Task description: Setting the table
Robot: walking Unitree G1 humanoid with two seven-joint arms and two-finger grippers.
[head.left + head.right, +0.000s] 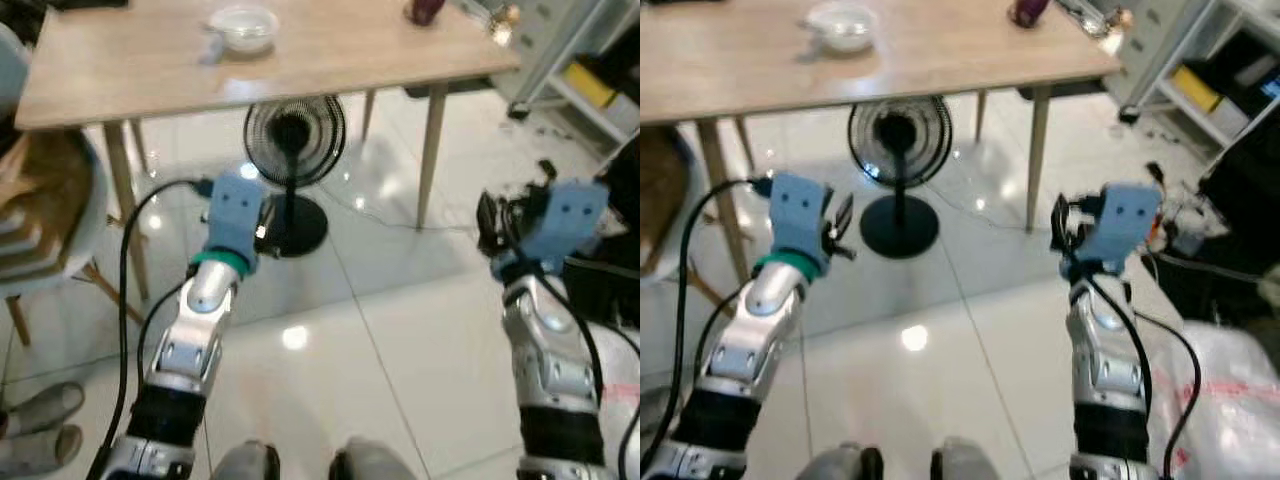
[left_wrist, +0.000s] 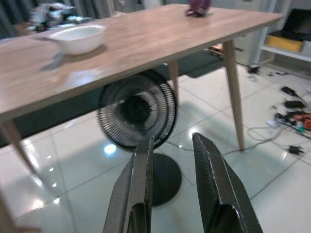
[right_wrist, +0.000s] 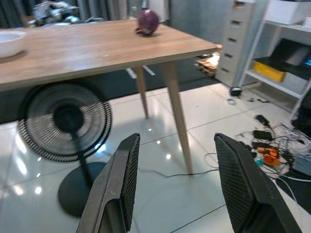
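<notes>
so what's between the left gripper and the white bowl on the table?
Left wrist view: bare tabletop up to the white bowl, and below it a black floor fan standing under the table, straight ahead of the open left gripper.

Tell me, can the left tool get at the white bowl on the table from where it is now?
Probably not yet. The left tool hangs open below the table edge, out over the floor, with the white bowl far back on top. Nothing blocks it; raise and advance.
</notes>
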